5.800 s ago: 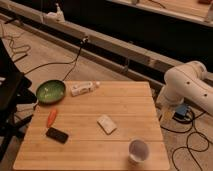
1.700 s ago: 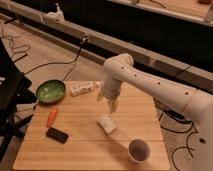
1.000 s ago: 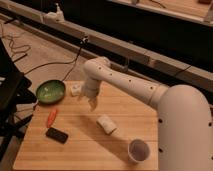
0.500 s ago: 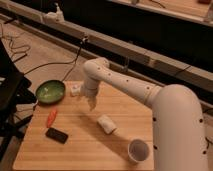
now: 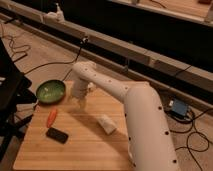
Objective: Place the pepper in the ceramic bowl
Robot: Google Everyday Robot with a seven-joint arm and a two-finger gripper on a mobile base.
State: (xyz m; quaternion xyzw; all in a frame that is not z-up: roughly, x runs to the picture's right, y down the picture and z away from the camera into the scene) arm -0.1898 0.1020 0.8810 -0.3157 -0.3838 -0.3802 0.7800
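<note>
The gripper point(image 5: 81, 104) hangs low over the wooden table point(image 5: 85, 150), right of the ceramic bowl point(image 5: 50, 92); it is partly open. The pepper point(image 5: 51, 118) lies on the table between the bowl and a black phone point(image 5: 57, 135).

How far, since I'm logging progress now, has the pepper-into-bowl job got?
Done: nothing yet. The pepper lies on the table next to the black phone, and nothing shows in the ceramic bowl.
In hand: the gripper hangs low over the table, right of the pepper and apart from it.
Left: reaching the pepper, grasping it, lifting it and setting it in the bowl.
</note>
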